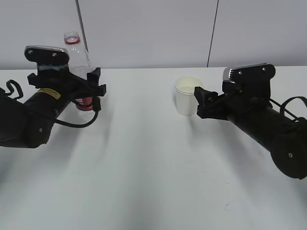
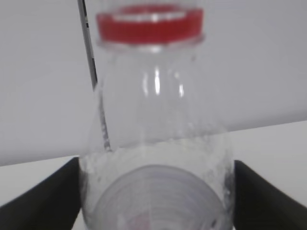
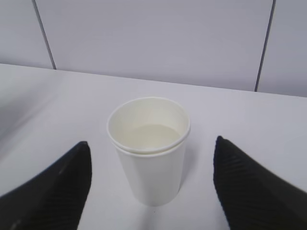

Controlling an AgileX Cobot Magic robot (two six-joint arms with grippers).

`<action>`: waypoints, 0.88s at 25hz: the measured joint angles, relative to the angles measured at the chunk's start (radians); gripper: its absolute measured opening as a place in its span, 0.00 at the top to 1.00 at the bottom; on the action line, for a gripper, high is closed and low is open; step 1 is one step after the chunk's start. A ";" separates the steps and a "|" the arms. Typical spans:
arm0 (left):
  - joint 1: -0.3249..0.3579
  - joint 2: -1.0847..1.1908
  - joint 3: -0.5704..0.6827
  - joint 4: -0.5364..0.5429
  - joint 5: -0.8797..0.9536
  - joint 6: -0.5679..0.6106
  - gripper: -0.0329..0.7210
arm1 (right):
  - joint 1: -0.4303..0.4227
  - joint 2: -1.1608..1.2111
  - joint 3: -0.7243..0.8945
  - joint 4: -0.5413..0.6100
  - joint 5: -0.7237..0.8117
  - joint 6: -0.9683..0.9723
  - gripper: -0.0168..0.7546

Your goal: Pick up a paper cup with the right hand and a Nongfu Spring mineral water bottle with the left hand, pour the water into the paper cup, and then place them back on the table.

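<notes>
The Nongfu Spring mineral water bottle [image 1: 76,50] stands upright on the table [image 1: 153,167] at the back left, uncapped, with a red neck ring. My left gripper [image 1: 94,88] straddles its upper body. In the left wrist view the bottle [image 2: 156,143] fills the span between the fingers [image 2: 43,201], which sit right at its sides with only a sliver of gap; the left gripper [image 2: 156,163] is open. The paper cup [image 1: 186,96] stands upright right of centre. My right gripper [image 1: 200,101] is open, and the cup [image 3: 149,163] stands free just beyond its wide-apart fingers [image 3: 62,187]. I cannot make out the water.
A grey panelled wall [image 1: 144,28] with dark vertical seams runs just behind the table's far edge. A small dark scuff mark [image 1: 226,206] lies on the tabletop at the front right. Both black arms reach in from the sides.
</notes>
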 joint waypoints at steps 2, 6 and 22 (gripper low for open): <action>-0.001 -0.021 0.000 0.000 0.010 0.006 0.23 | 0.000 -0.034 0.000 0.000 0.037 0.000 0.21; -0.001 -0.078 0.001 -0.008 0.061 0.013 0.23 | 0.000 -0.108 0.000 0.000 0.114 -0.011 0.21; -0.001 -0.367 -0.007 -0.056 0.287 0.088 0.23 | 0.000 -0.303 -0.271 -0.009 0.663 -0.032 0.21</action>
